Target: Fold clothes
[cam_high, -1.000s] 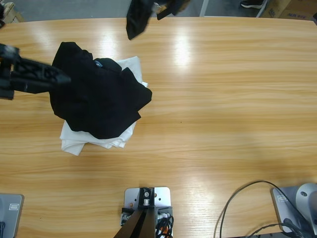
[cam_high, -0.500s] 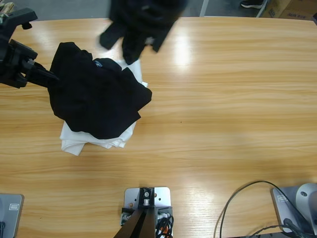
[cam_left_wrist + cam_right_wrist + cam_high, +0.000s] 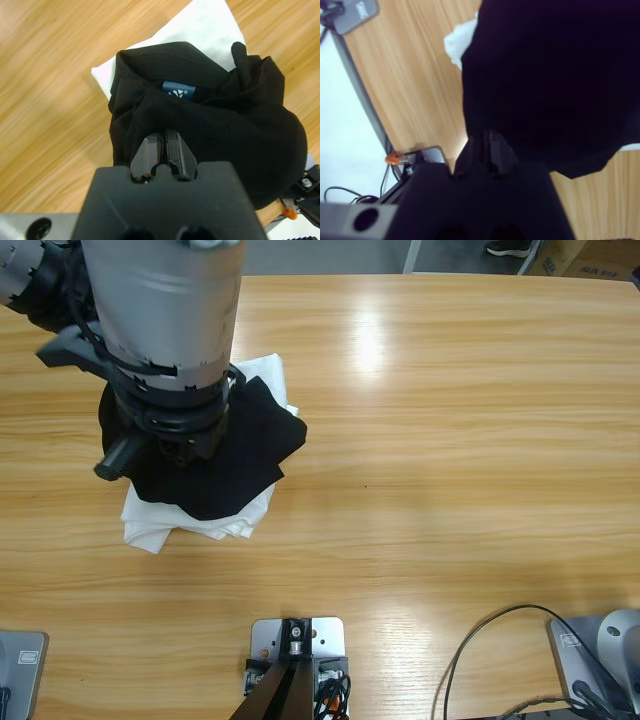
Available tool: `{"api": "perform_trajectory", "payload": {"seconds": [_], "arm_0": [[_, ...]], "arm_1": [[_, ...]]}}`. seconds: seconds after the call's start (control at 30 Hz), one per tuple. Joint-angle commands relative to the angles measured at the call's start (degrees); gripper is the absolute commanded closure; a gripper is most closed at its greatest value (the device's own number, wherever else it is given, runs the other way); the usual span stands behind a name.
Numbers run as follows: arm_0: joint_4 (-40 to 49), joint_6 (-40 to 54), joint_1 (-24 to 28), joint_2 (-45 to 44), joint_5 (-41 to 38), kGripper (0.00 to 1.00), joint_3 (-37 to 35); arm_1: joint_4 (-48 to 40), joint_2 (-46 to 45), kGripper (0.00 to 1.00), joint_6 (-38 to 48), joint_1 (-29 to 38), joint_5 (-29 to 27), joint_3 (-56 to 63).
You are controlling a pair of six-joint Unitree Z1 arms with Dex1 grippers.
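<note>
The clothes lie in one pile at the table's left: a black shirt [image 3: 250, 450] crumpled over white shirts [image 3: 160, 525]. A large silver arm [image 3: 165, 310] hangs over the pile and hides its upper half; its black end [image 3: 150, 435] is over the black shirt. Another arm [image 3: 25, 275] shows in the upper left corner. In the left wrist view my left gripper [image 3: 162, 141] stands shut just above the black shirt [image 3: 225, 125], near its blue neck label [image 3: 178, 91]. My right gripper [image 3: 487, 142] looks shut at the black shirt's [image 3: 555, 75] edge, with a bit of white cloth [image 3: 460, 40] beyond.
The wooden table [image 3: 450, 440] stretches bare to the right of the pile and in front of it. A black cable [image 3: 480, 640] loops at the bottom right edge.
The arm from the top has swung down over the pile and now covers much of it. The arm at the left edge has drawn back to the upper left corner. The pile has not moved.
</note>
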Motion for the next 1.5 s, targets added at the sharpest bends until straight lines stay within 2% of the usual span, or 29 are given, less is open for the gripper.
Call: {"api": "perform_trajectory", "payload": {"seconds": [0.03, 0.2, 0.43, 0.7, 1.0, 1.03, 1.07, 1.1, 1.2, 1.23, 1.27, 1.3, 1.37, 1.4, 1.5], "arm_0": [[0.27, -0.52, 0.38, 5.98, -1.07, 1.000, -0.01], [0.27, -0.59, -0.31, 8.13, -1.46, 1.000, -0.33], [0.15, -3.35, -1.56, 12.28, -2.32, 1.000, -0.61], [0.11, -6.43, -1.91, 15.58, -1.39, 1.000, -4.76], [1.27, -6.20, -2.38, 15.97, -0.56, 1.000, -2.40], [1.43, -6.11, -2.61, 15.60, -0.56, 1.000, -2.44], [1.70, -6.06, -2.70, 15.04, -0.56, 1.000, -2.54], [1.96, -6.09, -2.70, 14.37, -0.56, 1.000, -2.65], [3.40, -6.50, -2.70, 10.98, -0.56, 1.000, -2.96], [3.75, -6.94, -2.70, 8.43, -0.33, 0.962, -2.96], [4.05, -7.27, -2.70, 5.97, 0.09, 0.624, -3.02], [4.32, -7.87, -2.70, 3.30, 0.79, 0.347, -3.21], [4.58, -9.27, -2.70, -2.86, 3.34, 0.170, -3.44], [5.16, -9.85, -2.70, -5.93, 5.06, 0.125, -3.75], [9.15, -10.22, -2.73, -14.53, 8.39, 0.127, -4.63]], "arm_1": [[1.45, 7.95, 1.000, -1.70, -4.35, -0.07, -0.72], [2.38, 10.44, 1.000, -2.91, -9.40, -1.25, -1.48], [2.40, 13.57, 1.000, -3.10, -9.19, 0.58, -2.25], [4.26, 13.10, 1.000, -3.01, -9.41, 0.91, -0.95], [4.31, 11.25, 1.000, -2.75, -13.25, -0.11, -2.18], [4.61, 10.48, 0.889, -2.73, -14.13, -1.00, -3.15], [5.00, 9.70, 0.390, -2.66, -15.06, -1.57, -4.24], [5.72, 8.95, 0.181, -2.59, -15.94, -2.36, -5.70], [7.90, 6.19, 0.026, -1.80, -17.10, -5.33, -8.54], [8.37, 4.73, 0.011, -1.36, -17.11, -5.87, -8.56], [8.81, 3.25, 0.006, -0.92, -17.10, -6.10, -8.51], [9.18, 1.83, 0.001, -0.40, -16.97, -6.03, -8.51], [10.39, -1.05, 0.000, 0.50, -16.06, -6.21, -8.54], [11.17, -2.14, 0.000, 0.82, -15.64, -6.35, -8.54], [13.65, -4.60, 0.000, 1.52, -14.20, -6.72, -8.40]]}}
